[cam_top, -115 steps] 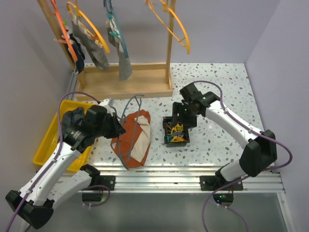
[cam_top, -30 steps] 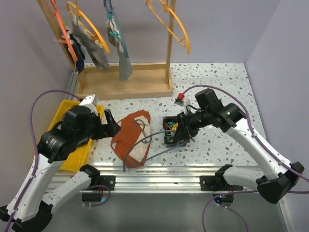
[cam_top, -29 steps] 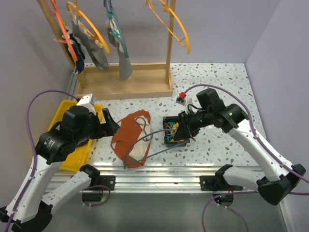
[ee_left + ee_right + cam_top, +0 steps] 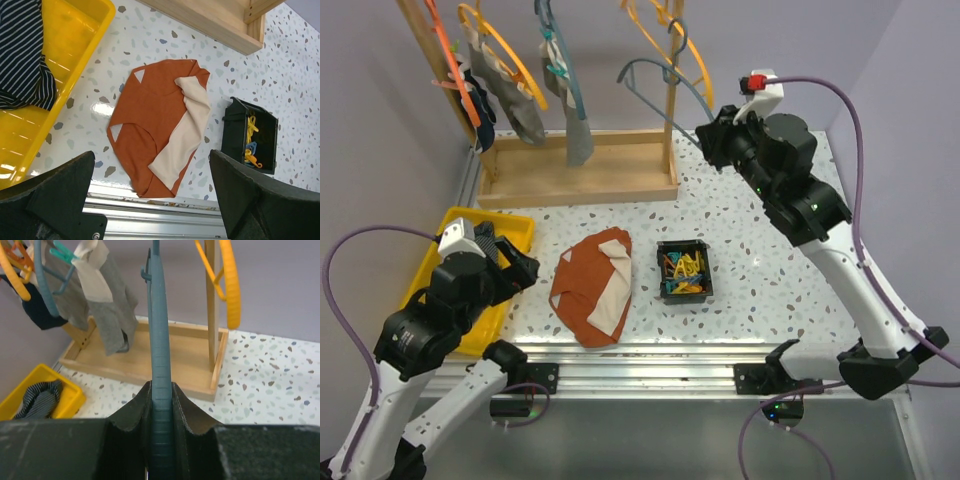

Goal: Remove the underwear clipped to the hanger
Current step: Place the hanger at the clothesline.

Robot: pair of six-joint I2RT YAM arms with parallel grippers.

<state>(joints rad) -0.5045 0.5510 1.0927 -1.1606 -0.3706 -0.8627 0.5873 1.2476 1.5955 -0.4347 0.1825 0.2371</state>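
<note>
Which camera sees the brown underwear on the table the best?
The left wrist view. It looks straight down on the brown underwear, close and whole, with its cream part flipped over. The top view shows it smaller, lying between the yellow tray and the black box. The right wrist view misses it.

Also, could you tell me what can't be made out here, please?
- Striped cloth in the yellow bin: cut off by the left wrist view's edge; left arm hides it from above.
- Hanging underwear: pieces overlap in the top view; count unclear.
- Clips in the black box: too small to count.
</note>
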